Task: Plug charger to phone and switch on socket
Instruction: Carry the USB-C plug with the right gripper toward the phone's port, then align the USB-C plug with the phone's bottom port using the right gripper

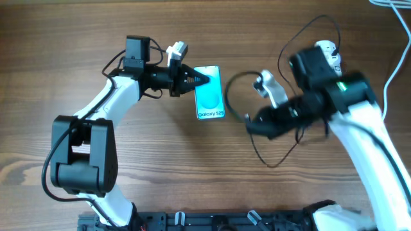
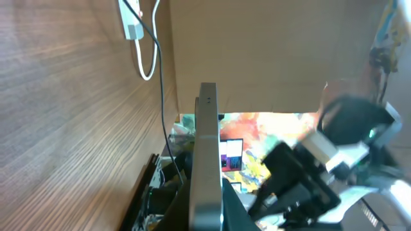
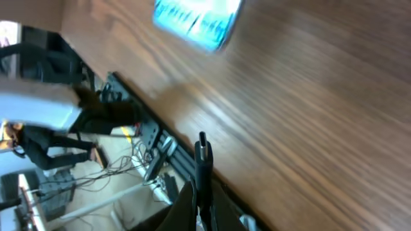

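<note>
From overhead, left gripper (image 1: 202,80) clamped on phone (image 1: 212,96) edge; only at right wrist, charger (image 3: 203,154) tip pinched in right gripper (image 3: 203,191).

Teal phone (image 1: 210,93) faces up; black charger (image 1: 226,96) loops beside.

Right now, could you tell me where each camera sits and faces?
Overhead: above the brown wooden table, looking straight down; left arm and right arm show.
Left wrist: rolled sideways, sighting along the flat teal-screened phone held edge-on towards the right arm; own fingers hardly visible.
Right wrist: looks forward over its dark fingers and the thin black charger tip.
Shared: the phone appears in all three.
</note>
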